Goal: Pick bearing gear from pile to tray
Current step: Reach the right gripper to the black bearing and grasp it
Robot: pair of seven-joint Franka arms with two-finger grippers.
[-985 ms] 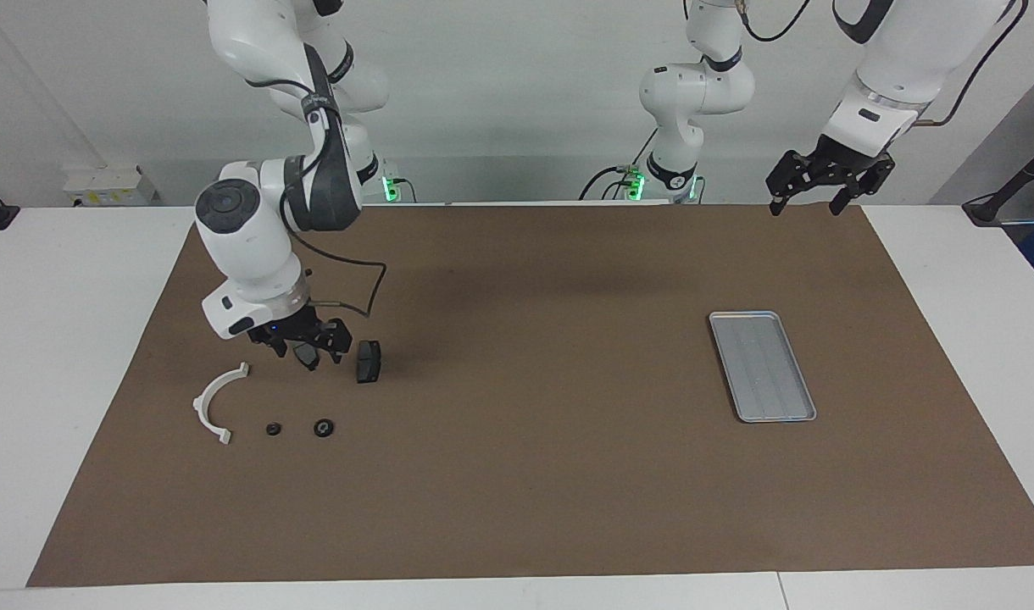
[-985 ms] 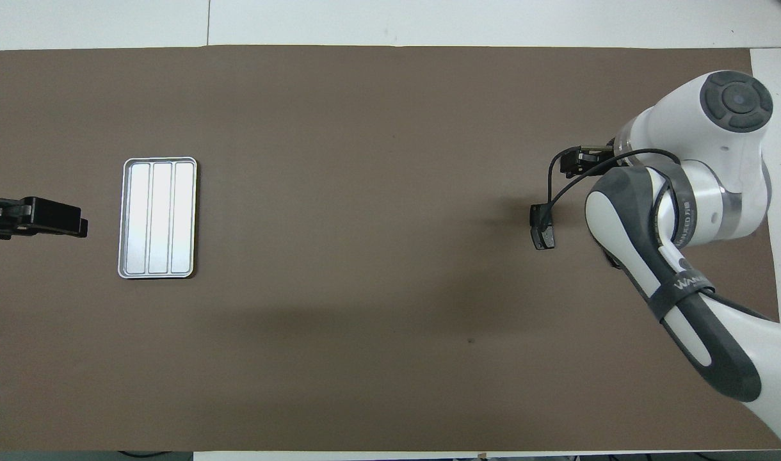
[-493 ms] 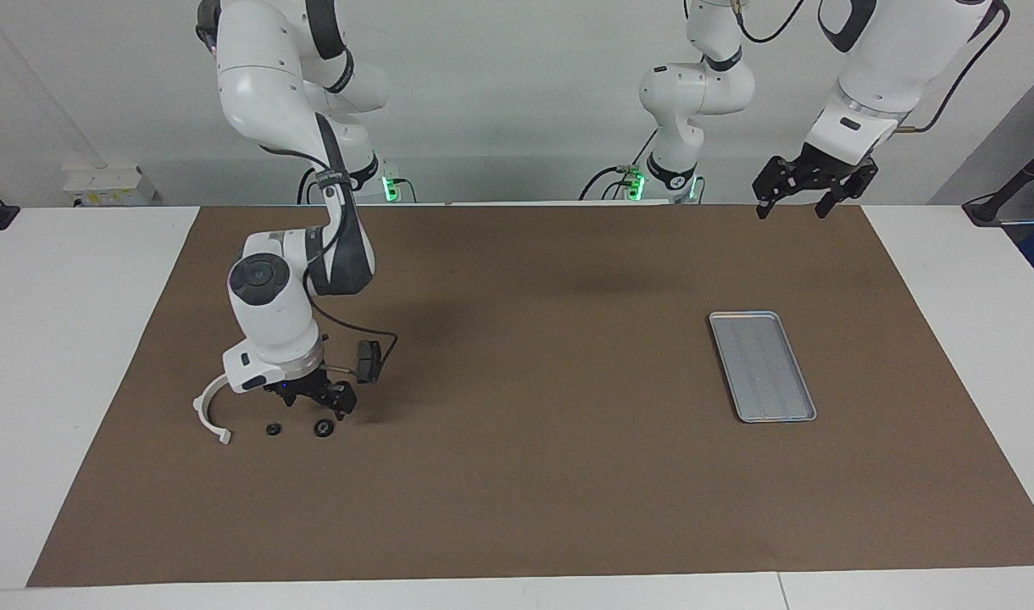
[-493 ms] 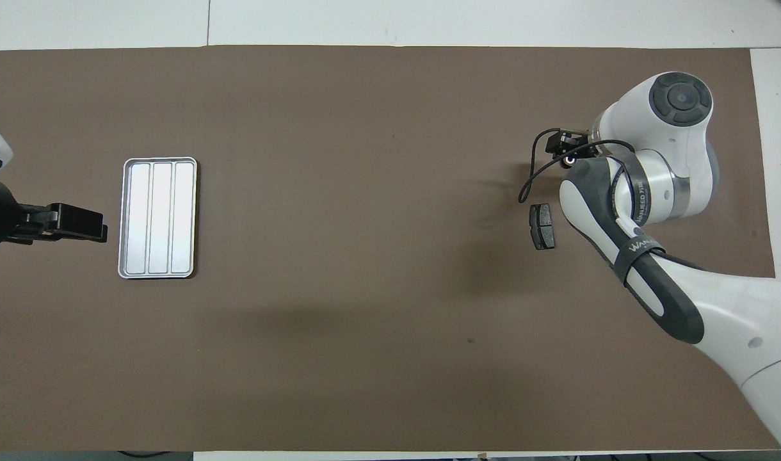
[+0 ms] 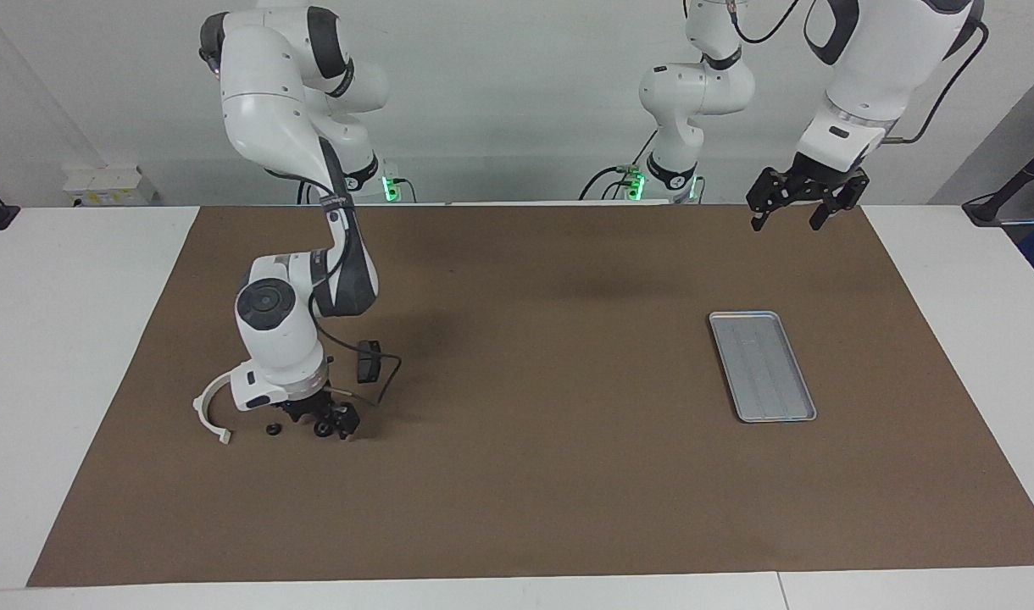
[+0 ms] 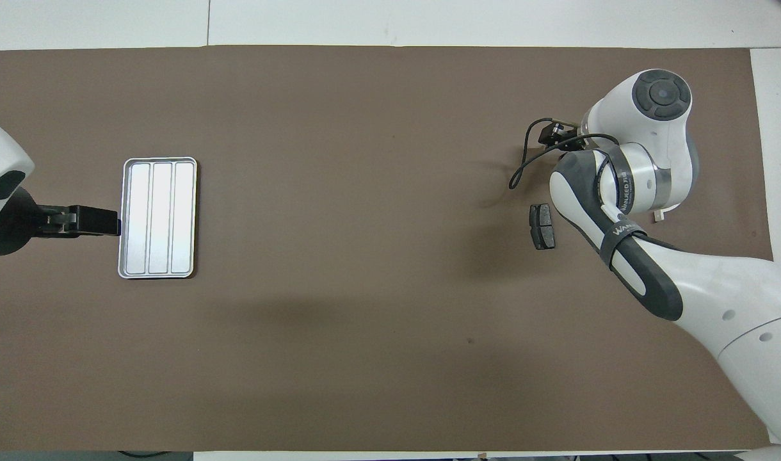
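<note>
Facing view: right gripper (image 5: pixel 329 426) down at the mat, fingers spread around a small black round gear (image 5: pixel 322 429) in the pile; contact unclear. Second black round part (image 5: pixel 273 429) just beside, then the white half-ring bracket (image 5: pixel 208 407). Dark brake-pad piece (image 5: pixel 366 361) nearer the robots. Left gripper (image 5: pixel 795 206) waits raised, fingers spread, empty.

Overhead view: ribbed silver tray (image 6: pixel 158 218) toward the left arm's end, left gripper (image 6: pixel 86 220) beside it. Right arm's strap reads "WANJEO"-ish, not fully legible.

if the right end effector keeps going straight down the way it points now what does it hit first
Most likely the larger black round part: the right end effector points down, open, right at it, low over the brown mat. Whether they already touch is unclear. The smaller round part lies just beside that line.
</note>
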